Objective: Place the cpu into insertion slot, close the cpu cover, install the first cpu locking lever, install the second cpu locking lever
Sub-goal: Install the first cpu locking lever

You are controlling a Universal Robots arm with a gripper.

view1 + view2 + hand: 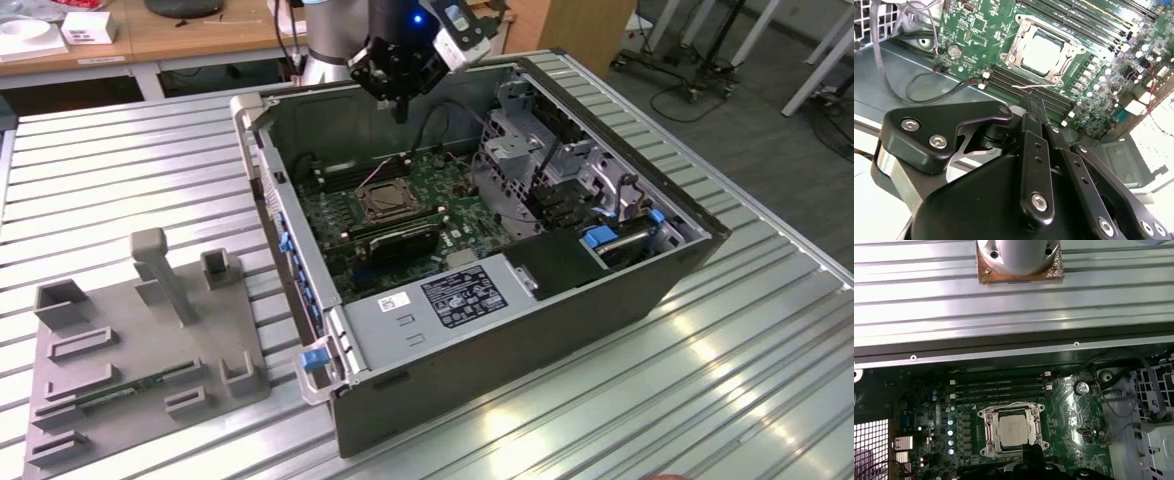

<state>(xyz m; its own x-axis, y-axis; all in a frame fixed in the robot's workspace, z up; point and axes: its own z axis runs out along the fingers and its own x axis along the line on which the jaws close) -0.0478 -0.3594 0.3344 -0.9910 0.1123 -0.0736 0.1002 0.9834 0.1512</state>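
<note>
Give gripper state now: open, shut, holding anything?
Gripper: jaws closed, nothing between them, above the motherboard. The cpu lies on the board, not in the jaws.

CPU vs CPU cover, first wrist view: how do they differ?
The cpu is a solid, pale silvery-tan square; the cpu cover is a shinier metal frame with a cut-out middle. The cpu cover is wider and rings the cpu, which shows through its opening. Both are square and appear to lie flat.
</note>
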